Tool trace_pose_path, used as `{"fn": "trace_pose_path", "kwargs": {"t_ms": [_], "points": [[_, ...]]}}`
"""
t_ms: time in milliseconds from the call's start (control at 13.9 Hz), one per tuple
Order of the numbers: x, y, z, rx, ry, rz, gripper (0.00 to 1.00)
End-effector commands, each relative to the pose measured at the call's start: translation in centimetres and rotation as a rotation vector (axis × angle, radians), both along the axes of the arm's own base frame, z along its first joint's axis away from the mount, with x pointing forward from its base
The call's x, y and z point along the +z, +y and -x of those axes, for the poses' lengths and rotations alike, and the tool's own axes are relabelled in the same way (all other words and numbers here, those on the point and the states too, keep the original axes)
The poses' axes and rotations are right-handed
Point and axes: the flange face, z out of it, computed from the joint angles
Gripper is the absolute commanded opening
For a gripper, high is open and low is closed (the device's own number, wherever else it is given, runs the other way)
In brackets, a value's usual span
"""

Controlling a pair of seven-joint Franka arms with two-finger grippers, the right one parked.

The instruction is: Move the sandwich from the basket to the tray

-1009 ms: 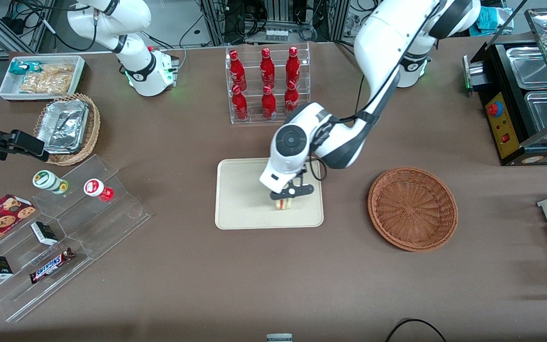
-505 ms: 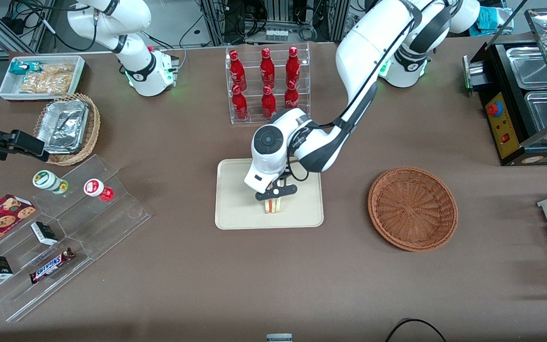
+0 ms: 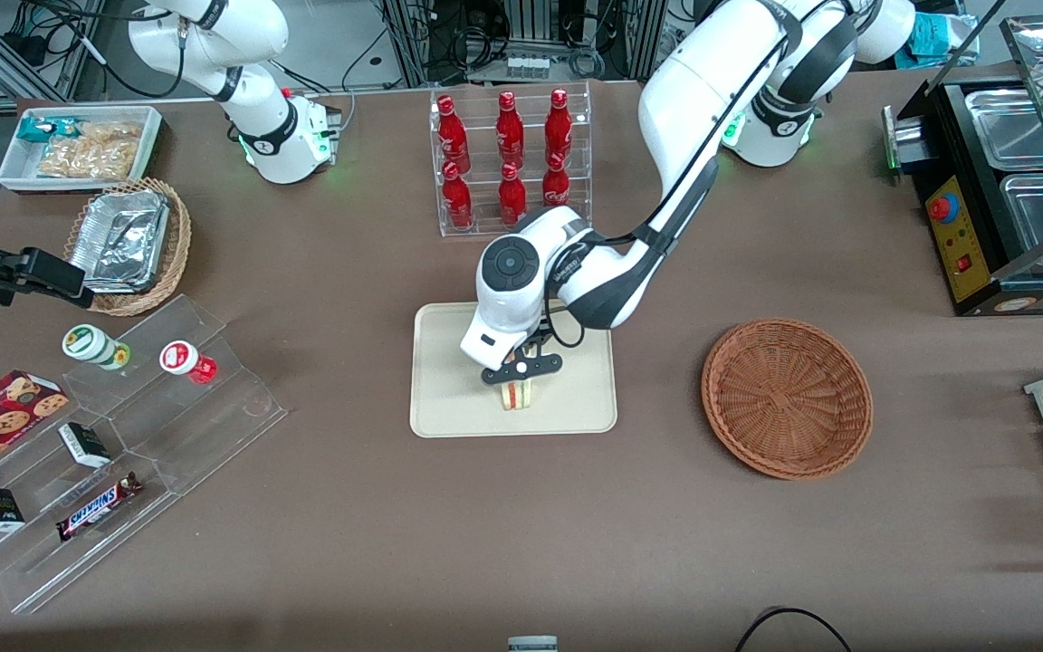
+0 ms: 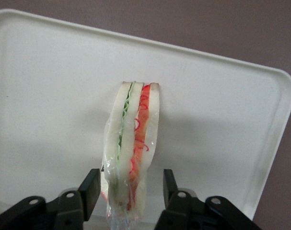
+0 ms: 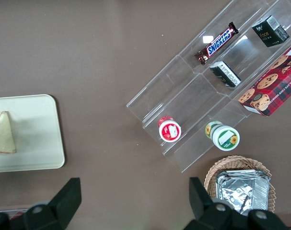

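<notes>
The sandwich [image 3: 518, 395] stands on its edge on the cream tray [image 3: 449, 398], near the middle of the tray. In the left wrist view the sandwich [image 4: 133, 143] shows its green and red layers under clear wrap on the tray [image 4: 49, 96]. My left gripper [image 3: 521, 373] is just above it. Its fingers [image 4: 90, 189] straddle the sandwich's end with gaps showing, so the gripper [image 4: 130, 179] is open. The reddish-brown basket [image 3: 786, 397] is empty and lies toward the working arm's end. The right wrist view shows the sandwich [image 5: 2, 134] on the tray [image 5: 35, 139].
A clear rack of red bottles [image 3: 511, 163] stands farther from the camera than the tray. A stepped acrylic display [image 3: 123, 435] with snacks, a tan basket with a foil pan [image 3: 128, 243] and a white snack bin [image 3: 78, 145] lie toward the parked arm's end. A black food warmer [image 3: 1001, 181] stands at the working arm's end.
My left gripper moved over the tray toward the parked arm's end with the sandwich, then moved slightly lower. In the last half second it was still moving.
</notes>
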Motion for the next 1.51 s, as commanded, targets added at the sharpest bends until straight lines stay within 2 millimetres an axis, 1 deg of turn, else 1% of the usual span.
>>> {"fn": "trace_pose_path", "kwargs": {"t_ms": [0,72,144,288,360,432,505,577,649,793,1009,1369,1441], "points": [[5.2,2.4,-0.2,0.02,-0.02,-0.079,1.0],[7.2,3.4,-0.5,0.036,-0.028,-0.108,1.0],[7.6,4.5,0.1,0.056,0.006,-0.157,1.0],[8.4,7.2,-0.6,0.141,0.03,-0.231,1.0],[8.6,9.4,-1.7,0.174,0.034,-0.257,1.0],[9.1,10.9,-2.0,0.191,0.036,-0.264,1.0],[9.4,13.1,-2.6,0.215,0.039,-0.266,1.0],[10.2,15.3,-3.3,0.225,0.037,-0.256,1.0],[10.8,17.0,-3.1,0.185,0.046,-0.248,1.0],[11.5,21.4,-3.1,0.141,0.055,-0.24,1.0],[12.7,27.3,-2.7,0.066,0.064,-0.228,1.0],[14.7,34.3,-2.4,-0.02,0.095,-0.181,1.0],[15.7,35.4,-2.1,-0.025,0.089,-0.169,1.0]]}}
